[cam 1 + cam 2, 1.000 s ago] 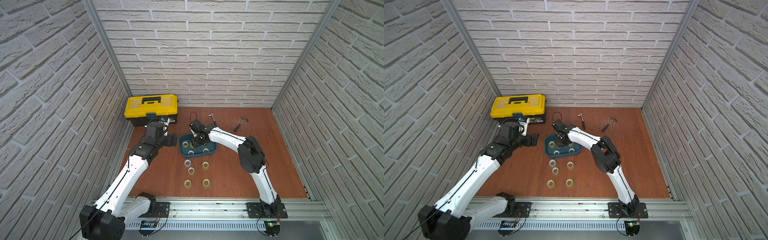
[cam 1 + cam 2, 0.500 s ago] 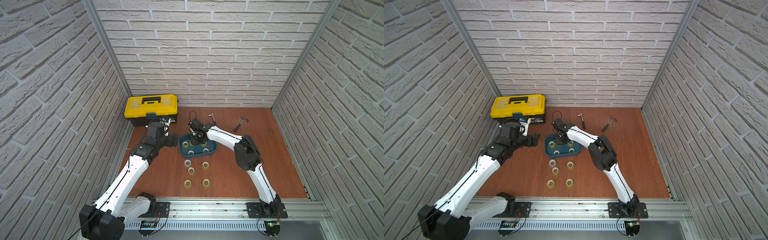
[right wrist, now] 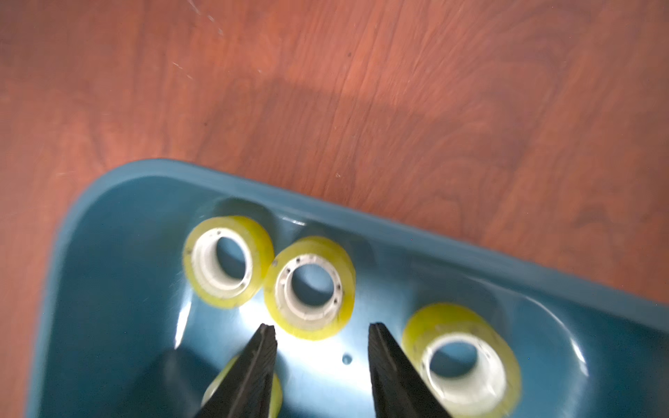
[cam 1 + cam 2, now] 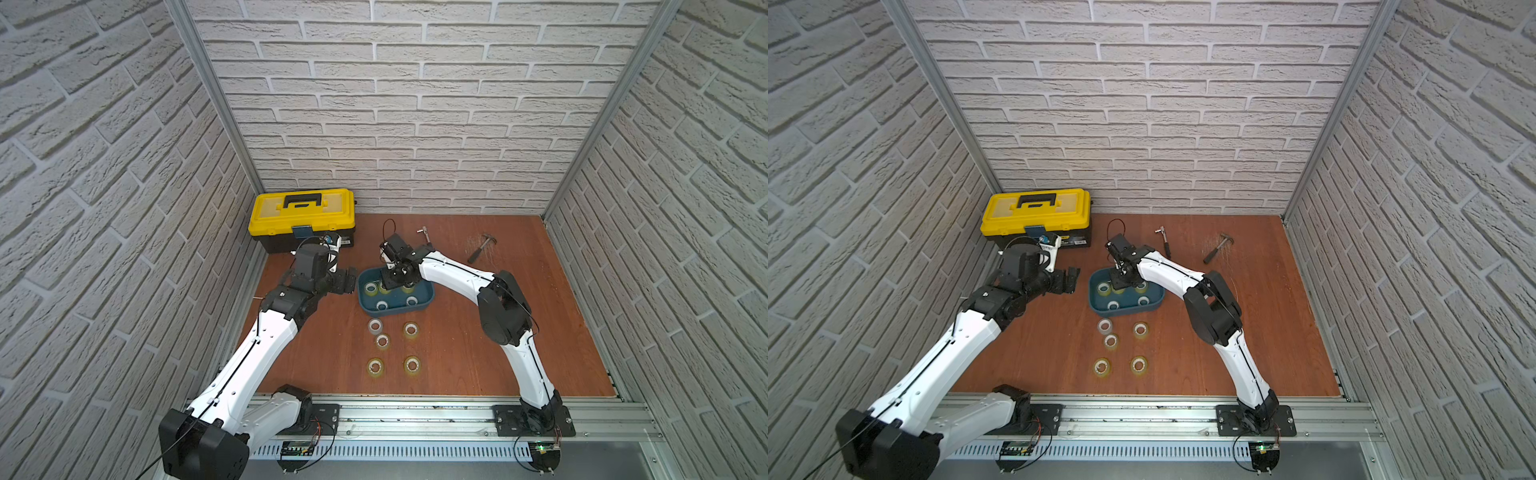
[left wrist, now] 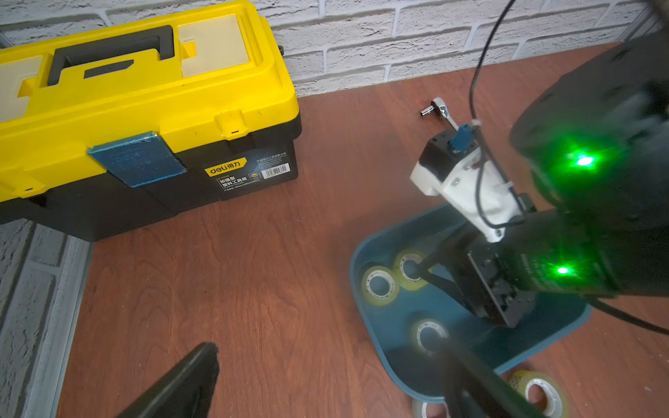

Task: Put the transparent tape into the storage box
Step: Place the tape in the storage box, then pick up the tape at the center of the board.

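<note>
The right gripper [image 3: 320, 331] is hanging low over the storage box [image 3: 398, 224]; its two black fingers [image 3: 260, 362] are standing partly apart; nothing is sitting between them, so it is holding nothing. One roll of transparent tape [image 3: 309, 287] is lying flat on the box floor just past the fingertips; it is sitting right up against a second roll [image 3: 227, 261]; a third roll [image 3: 461, 358] is lying near the other finger; a fourth one is peeking out from behind a finger.

In both top views the blue box is sitting near the middle of the wooden table [image 4: 478, 353]; five more tape rolls [image 4: 382, 341] are lying flat on the table in front of the box, apart from it.

The left gripper [image 5: 327, 349] is hovering over the table just beside the box; its fingers are standing wide apart and are holding nothing. The yellow toolbox [image 4: 301, 212] is standing shut by the back wall; a hammer [image 4: 482, 247] and a ratchet wrench [image 4: 426, 234] are lying on the table behind the box.
</note>
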`<state>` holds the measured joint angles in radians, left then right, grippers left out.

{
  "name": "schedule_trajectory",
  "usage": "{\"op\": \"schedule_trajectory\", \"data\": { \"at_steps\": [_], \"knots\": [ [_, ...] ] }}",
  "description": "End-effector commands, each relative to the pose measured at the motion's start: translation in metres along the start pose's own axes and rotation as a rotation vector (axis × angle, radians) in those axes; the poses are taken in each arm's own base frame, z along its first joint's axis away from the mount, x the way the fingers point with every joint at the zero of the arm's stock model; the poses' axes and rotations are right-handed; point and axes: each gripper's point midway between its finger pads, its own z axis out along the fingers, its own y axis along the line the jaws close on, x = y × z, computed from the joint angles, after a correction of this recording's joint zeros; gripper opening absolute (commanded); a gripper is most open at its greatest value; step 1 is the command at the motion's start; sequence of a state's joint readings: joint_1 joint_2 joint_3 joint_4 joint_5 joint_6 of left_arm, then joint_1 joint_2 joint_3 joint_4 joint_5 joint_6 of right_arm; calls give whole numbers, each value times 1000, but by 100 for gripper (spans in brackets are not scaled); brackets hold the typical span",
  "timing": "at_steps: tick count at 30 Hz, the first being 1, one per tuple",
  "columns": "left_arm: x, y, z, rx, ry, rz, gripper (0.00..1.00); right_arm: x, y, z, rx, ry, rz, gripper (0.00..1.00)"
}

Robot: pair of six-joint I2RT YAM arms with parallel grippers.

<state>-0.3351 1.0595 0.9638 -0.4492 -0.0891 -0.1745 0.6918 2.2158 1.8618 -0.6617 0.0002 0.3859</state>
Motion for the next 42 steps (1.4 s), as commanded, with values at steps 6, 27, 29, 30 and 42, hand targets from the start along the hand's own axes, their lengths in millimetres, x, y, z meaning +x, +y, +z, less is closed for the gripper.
{"op": "schedule_trajectory", "data": {
  "at_steps": [6, 27, 29, 30, 42],
  "knots": [
    [-4, -8, 3, 24, -15, 33, 98, -4, 7, -85, -63, -147, -19, 44],
    [-3, -11, 6, 28, 0, 35, 98, 136, -26, -134, -93, -143, -28, 44],
    [-3, -10, 6, 25, -1, 35, 98, 148, -25, -127, -102, -119, -27, 44],
    [-2, -10, 6, 23, 0, 35, 98, 153, -25, -124, -106, -107, -25, 44],
    [-1, -9, 8, 11, 10, 48, 98, 173, -8, -87, -135, -46, 35, 44]
  ]
}}
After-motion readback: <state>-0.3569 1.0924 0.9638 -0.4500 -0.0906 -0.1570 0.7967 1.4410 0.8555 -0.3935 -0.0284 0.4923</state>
